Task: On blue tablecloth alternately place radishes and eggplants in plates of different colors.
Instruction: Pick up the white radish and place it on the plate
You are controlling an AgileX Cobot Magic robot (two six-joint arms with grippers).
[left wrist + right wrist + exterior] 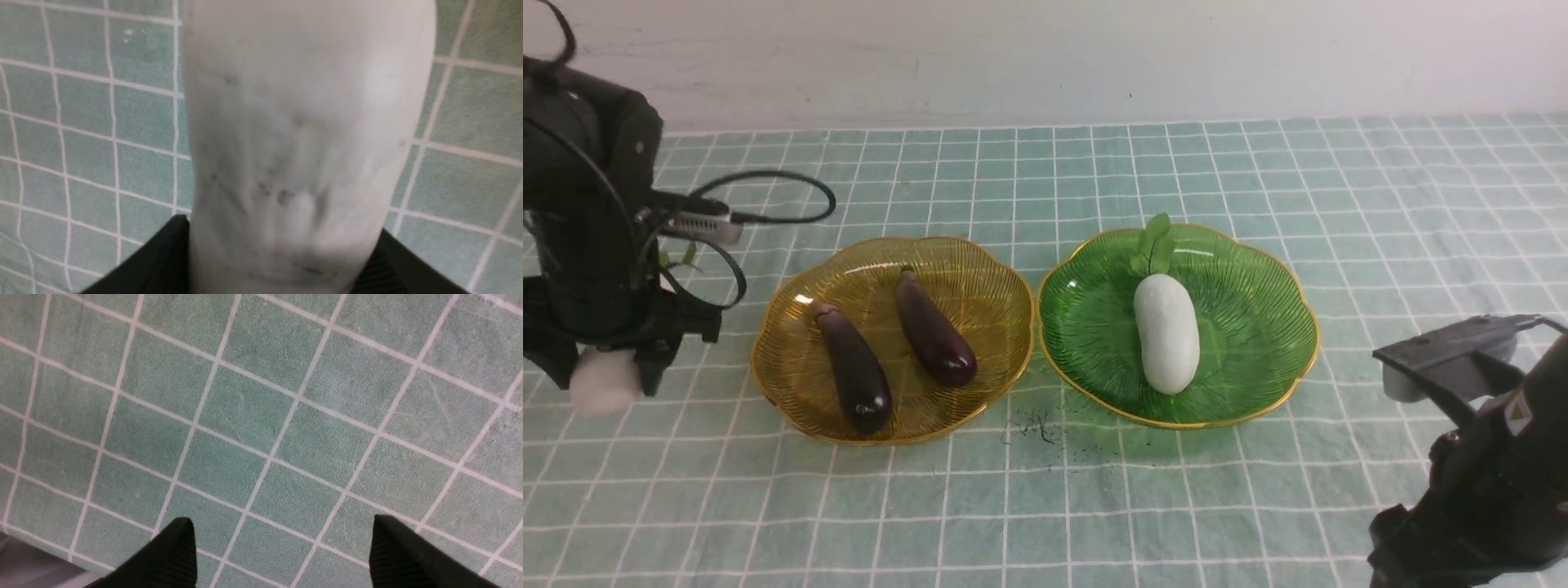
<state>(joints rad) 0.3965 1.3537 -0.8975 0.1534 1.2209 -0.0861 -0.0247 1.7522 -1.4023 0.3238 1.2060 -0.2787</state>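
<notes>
At the counter's [1045, 506] left edge the left pincer [605, 371] clamps a white radish [306, 143]. By the right edge the right pincer [282, 526] gapes empty. Two eggplants [854, 377] [935, 339] lie in the amber plate [980, 286], another radish [1166, 333] in the green plate [1258, 327].

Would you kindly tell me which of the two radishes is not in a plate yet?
The radish gripped by the left gripper, left of the amber plate, over bare cloth; the other radish lies in the green plate.
</notes>
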